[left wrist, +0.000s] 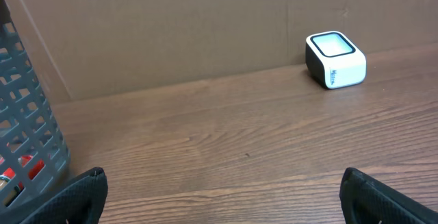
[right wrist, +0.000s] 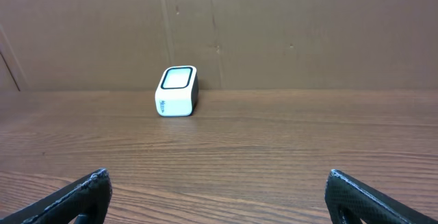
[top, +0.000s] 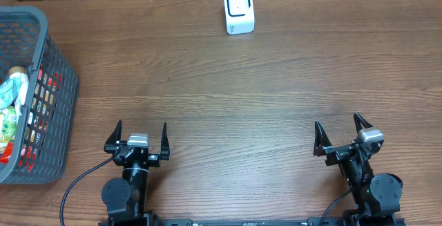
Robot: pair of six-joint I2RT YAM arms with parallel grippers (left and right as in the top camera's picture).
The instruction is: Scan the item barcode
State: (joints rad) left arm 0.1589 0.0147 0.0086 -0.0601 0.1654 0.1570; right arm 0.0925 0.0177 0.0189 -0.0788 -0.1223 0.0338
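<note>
Packaged items (top: pixel 10 108) piled inside the grey mesh basket (top: pixel 45 29) at the left edge of the table (top: pixel 221 95), labels too small to read. White scanner (top: pixel 239 10) upright at the far edge, close to the cardboard wall (right wrist: pixel 308 32), well apart from the basket. Left gripper (top: pixel 141 130) raised near the front edge: jaws wide, holding nothing. Right gripper (top: pixel 336 122) likewise near the front edge: jaws wide, holding nothing.
</note>
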